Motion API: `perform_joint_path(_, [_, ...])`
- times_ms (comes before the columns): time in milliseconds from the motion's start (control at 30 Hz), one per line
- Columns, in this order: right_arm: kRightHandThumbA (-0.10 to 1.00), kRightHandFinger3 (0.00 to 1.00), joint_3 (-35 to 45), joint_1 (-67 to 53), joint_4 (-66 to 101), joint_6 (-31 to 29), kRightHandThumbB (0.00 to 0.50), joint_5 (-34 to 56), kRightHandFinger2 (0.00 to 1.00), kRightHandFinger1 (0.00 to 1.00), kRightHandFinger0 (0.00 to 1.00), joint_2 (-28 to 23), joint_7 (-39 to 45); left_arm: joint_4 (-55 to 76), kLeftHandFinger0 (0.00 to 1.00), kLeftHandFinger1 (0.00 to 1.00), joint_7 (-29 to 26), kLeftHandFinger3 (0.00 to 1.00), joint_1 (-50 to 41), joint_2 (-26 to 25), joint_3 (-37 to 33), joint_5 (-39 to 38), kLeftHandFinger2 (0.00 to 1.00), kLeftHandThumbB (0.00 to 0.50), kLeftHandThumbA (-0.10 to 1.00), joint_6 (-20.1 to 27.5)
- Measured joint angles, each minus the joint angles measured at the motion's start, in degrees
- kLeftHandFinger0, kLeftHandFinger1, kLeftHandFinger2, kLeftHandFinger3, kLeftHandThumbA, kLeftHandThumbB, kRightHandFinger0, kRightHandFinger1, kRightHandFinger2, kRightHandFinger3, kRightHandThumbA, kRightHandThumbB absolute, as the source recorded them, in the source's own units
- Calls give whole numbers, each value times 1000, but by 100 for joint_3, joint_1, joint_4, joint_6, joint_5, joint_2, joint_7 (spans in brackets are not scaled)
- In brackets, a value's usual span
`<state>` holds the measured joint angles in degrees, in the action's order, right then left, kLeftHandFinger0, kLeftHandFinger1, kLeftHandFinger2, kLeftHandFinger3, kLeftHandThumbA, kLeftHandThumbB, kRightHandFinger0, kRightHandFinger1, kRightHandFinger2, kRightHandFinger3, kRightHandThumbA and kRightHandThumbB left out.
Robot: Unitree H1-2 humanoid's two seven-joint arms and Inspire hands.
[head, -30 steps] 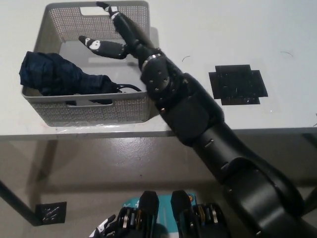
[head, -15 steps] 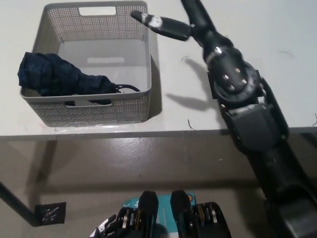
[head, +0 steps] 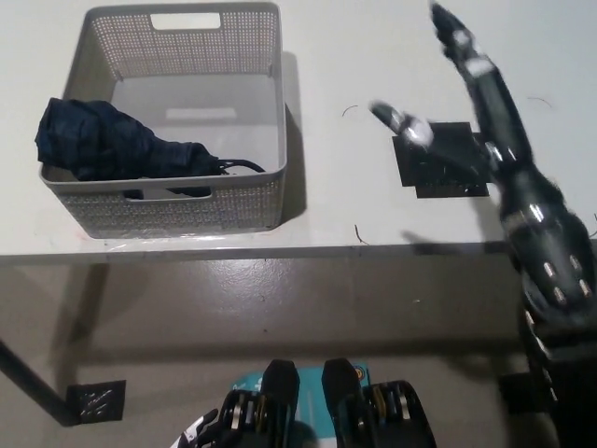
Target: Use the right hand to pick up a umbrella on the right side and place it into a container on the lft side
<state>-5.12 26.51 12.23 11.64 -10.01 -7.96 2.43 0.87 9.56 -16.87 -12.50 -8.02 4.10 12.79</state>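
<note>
A grey perforated basket [head: 270, 112] stands on the left part of a white table [head: 336, 56], its near wall close to the table's front edge. On the right part of the table lies a flat black cross-shaped mat [head: 438, 163], and a few thin dark marks show on the tabletop near it. Below the table edge is a grey-brown floor with a small black square patch [head: 96, 399] at the lower left. Between the basket and the mat the tabletop is bare.

The folded dark blue umbrella [head: 112, 149] lies inside the basket, along its near left side, with its bunched canopy against the left wall and its dark handle end and strap pointing right toward the middle. The basket's front wall hides the umbrella's underside.

The black right hand [head: 466, 103] is over the mat, well apart from the umbrella and to its right, outside the basket. Its fingers [head: 462, 47] are spread wide and it holds nothing; one light-tipped finger juts left over the mat's left edge. The forearm runs down to the picture's lower right and is cut off there.

Only the white left hand [head: 196, 431] tip shows at the bottom edge, too little to tell how it is set.
</note>
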Motion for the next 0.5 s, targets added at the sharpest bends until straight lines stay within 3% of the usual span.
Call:
perform_joint_path(133, [1000, 1000, -8, -1299, 821, -49, 412, 145, 1000, 1000, 1000, -44, 6, -49, 1000, 1000, 0, 1000, 23, 2, 6, -9, 1000, 17, 1000, 0])
perform_joint_path(167, [1000, 1000, -19, -1599, 1000, -97, 384, 205, 1000, 1000, 1000, -44, 17, -52, 1000, 1000, 0, 1000, 33, 3, 13, -14, 1000, 26, 1000, 0])
perform_joint_path(300, [1000, 1000, -107, -3039, 1251, -442, 376, 422, 1000, 1000, 1000, -40, 76, -60, 1000, 1000, 0, 1000, 51, 9, 46, -36, 1000, 21, 1000, 0])
perform_joint_path(367, [1000, 1000, -142, -3483, 1186, -635, 349, 505, 1000, 1000, 1000, -38, 99, -65, 1000, 1000, 0, 1000, 68, 20, 63, -53, 1000, 24, 1000, 1])
perform_joint_path(500, [1000, 1000, -165, -3903, 757, -976, 360, 635, 1000, 1000, 1000, -23, 148, -70, 1000, 1000, 0, 1000, 90, 47, 103, -94, 1000, 15, 1000, 2])
